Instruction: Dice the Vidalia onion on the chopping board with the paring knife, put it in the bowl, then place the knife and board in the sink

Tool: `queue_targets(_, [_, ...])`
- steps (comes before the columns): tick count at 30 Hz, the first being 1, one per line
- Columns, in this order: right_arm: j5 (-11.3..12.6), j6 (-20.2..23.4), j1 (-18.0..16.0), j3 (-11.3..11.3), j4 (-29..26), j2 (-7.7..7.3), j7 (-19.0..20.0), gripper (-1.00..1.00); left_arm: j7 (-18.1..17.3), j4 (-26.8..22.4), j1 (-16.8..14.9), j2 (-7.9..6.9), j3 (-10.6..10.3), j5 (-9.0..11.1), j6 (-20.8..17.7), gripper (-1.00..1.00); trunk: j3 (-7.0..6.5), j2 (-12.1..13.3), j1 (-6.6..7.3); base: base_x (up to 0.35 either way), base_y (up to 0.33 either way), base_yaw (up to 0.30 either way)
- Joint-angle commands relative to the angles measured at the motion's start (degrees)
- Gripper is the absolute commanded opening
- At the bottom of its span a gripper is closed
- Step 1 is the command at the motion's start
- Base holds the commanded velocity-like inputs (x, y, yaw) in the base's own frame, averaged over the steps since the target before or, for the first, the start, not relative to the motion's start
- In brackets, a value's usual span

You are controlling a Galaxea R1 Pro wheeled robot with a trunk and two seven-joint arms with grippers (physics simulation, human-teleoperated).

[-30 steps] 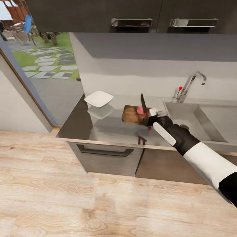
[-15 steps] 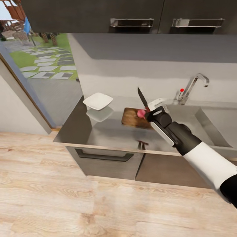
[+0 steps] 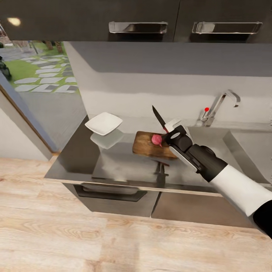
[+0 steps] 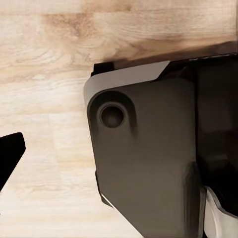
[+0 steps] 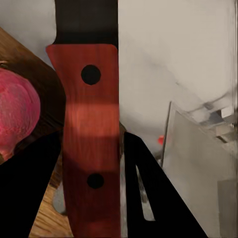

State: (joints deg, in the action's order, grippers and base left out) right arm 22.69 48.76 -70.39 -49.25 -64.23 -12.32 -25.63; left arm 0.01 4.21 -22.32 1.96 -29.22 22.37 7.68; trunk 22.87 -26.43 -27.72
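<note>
Right gripper (image 3: 169,133) clamped on paring knife (image 3: 158,118), blade raised at frame centre over Vidalia onion (image 3: 156,139) lying on chopping board (image 3: 151,144); round onion may roll off under an off-centre cut

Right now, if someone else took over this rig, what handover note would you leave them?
Right gripper: shut on the paring knife, blade raised over the board.
Left gripper: hanging over the wood floor; state unclear.
Vidalia onion: whole, on the chopping board, on the countertop.
Bowl: on the counter, empty, left of the board.
Sink: right of the board.
Done: onion out, knife in hand.
Left: dice, fill bowl, knife and board into sink.
</note>
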Motion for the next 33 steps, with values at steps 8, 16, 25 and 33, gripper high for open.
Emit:
queue_targets(8, [0.7, 0.1, 0.0, -1.0, 0.0, 0.09, -0.6, -1.00, 0.0, 0.3, -0.1, 0.07, -0.5, 0.4, 0.4, 1.00, -0.49, -0.1, -0.03, 0.011, -0.007, -0.150])
queue_targets(16, [0.7, -1.2, 0.2, -11.5, 0.0, 0.17, -0.5, -1.00, 0.0, 0.3, -0.1, 0.07, -0.5, 0.4, 0.4, 1.00, -0.69, -0.1, -0.03, 0.000, 0.000, -0.029])
queue_targets(25, [0.4, -3.3, 0.2, -19.0, 0.1, 0.22, -0.8, -1.00, 0.0, 0.3, -0.1, 0.07, -0.5, 0.4, 0.4, 1.00, -0.70, -0.1, -0.03, 0.000, 0.000, -0.001])
queue_targets(33, [0.4, -5.8, 0.2, -19.1, 1.6, -0.04, -1.0, -1.00, 0.1, 0.3, -0.1, 0.05, -0.5, 0.4, 0.4, 1.00, -0.70, -0.1, -0.03, 0.000, 0.000, 0.000])
